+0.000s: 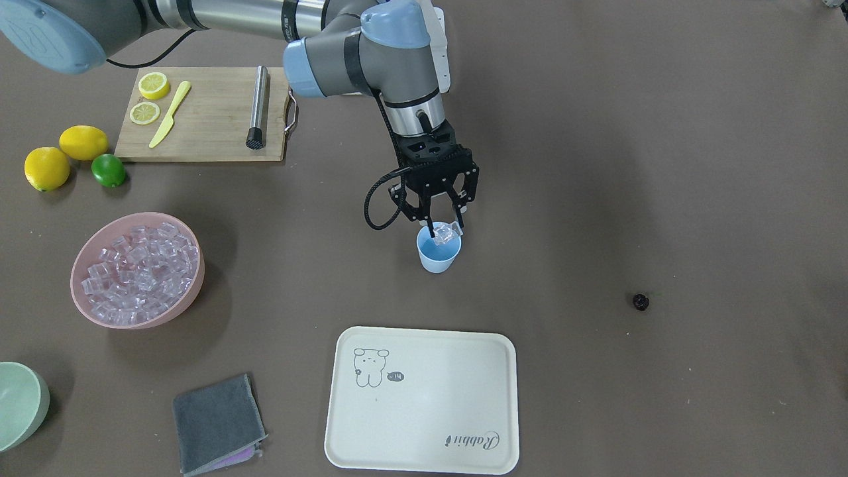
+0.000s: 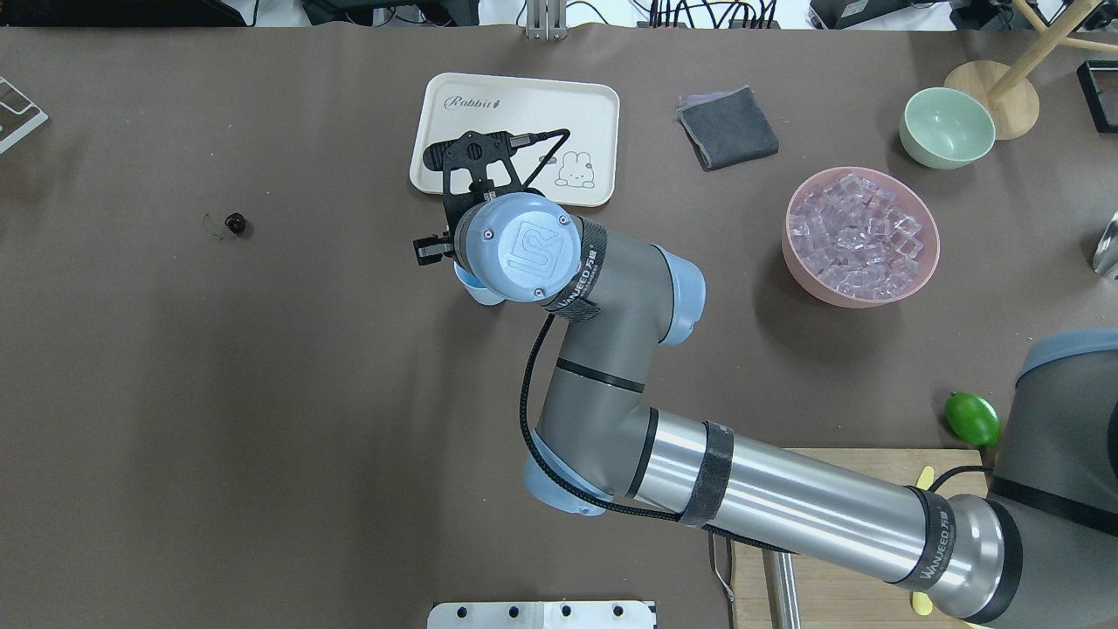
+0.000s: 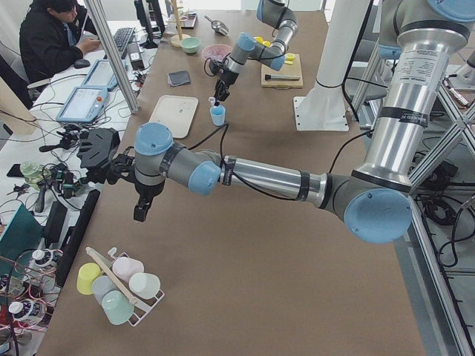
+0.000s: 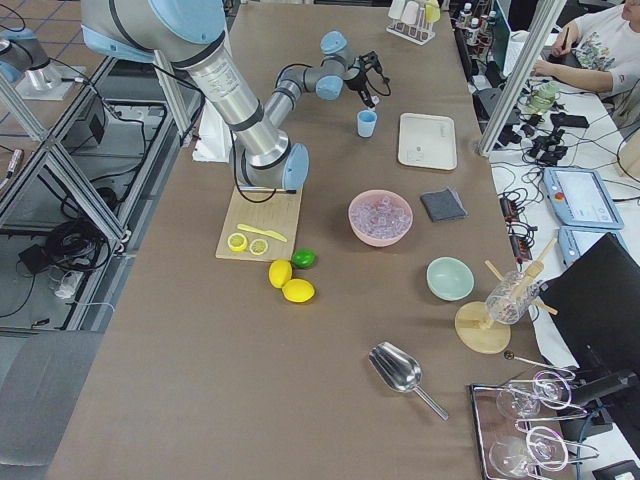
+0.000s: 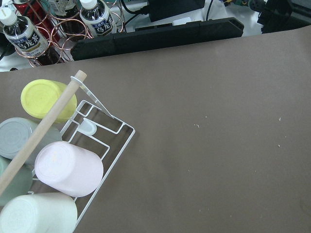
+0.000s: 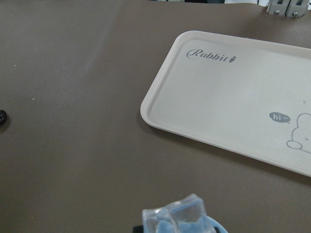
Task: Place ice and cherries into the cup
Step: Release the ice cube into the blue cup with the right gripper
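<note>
The light blue cup stands on the brown table near its middle. My right gripper hangs straight above the cup's mouth, shut on a clear ice cube, which also shows at the bottom of the right wrist view. Many more ice cubes fill the pink bowl. The dark cherry lies alone on the table, far from the cup; it also shows in the overhead view. My left gripper shows only in the exterior left view, so I cannot tell whether it is open or shut.
A cream tray lies just beyond the cup. A grey cloth and a pale green bowl sit near the pink bowl. A cutting board with lemon slices, a knife and a muddler, two lemons and a lime lie near the robot.
</note>
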Motion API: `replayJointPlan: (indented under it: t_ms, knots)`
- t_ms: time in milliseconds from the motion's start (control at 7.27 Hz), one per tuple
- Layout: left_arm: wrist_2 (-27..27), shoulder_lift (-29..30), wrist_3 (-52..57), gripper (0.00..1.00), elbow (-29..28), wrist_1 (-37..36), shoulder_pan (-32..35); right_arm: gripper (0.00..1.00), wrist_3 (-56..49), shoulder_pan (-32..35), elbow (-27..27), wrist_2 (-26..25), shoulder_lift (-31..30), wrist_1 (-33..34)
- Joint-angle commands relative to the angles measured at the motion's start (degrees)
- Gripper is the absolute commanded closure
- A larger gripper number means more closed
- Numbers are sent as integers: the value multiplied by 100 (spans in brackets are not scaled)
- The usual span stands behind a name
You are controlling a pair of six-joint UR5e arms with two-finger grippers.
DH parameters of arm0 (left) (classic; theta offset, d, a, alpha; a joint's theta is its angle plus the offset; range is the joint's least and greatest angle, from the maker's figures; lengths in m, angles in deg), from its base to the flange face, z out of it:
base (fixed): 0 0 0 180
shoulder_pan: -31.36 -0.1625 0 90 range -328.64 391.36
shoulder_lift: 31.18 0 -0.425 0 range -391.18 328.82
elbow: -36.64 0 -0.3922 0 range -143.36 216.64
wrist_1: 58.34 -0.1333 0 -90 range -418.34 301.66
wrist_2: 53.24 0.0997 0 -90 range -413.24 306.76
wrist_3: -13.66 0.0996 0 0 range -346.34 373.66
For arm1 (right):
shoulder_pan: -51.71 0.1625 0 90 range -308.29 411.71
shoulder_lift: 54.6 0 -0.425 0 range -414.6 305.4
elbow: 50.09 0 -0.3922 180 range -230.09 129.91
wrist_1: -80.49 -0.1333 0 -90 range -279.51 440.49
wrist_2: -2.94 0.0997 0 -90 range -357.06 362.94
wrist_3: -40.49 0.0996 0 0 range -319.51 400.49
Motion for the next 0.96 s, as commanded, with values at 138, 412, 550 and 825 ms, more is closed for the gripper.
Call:
replayJointPlan:
  t_ms: [138,412,550,825]
  knots:
    - [0,-81,0,2,44,0,11,100,-103,1,-98,-14,-70,-80]
    - [-9,-81,0,2,105,0,37,6,-103,1,-89,91,-132,-97]
    - [-9,-81,0,2,114,0,37,0,-77,1,-19,126,-167,-80]
    - [-35,24,0,2,114,-69,37,0,-76,1,251,240,-246,25]
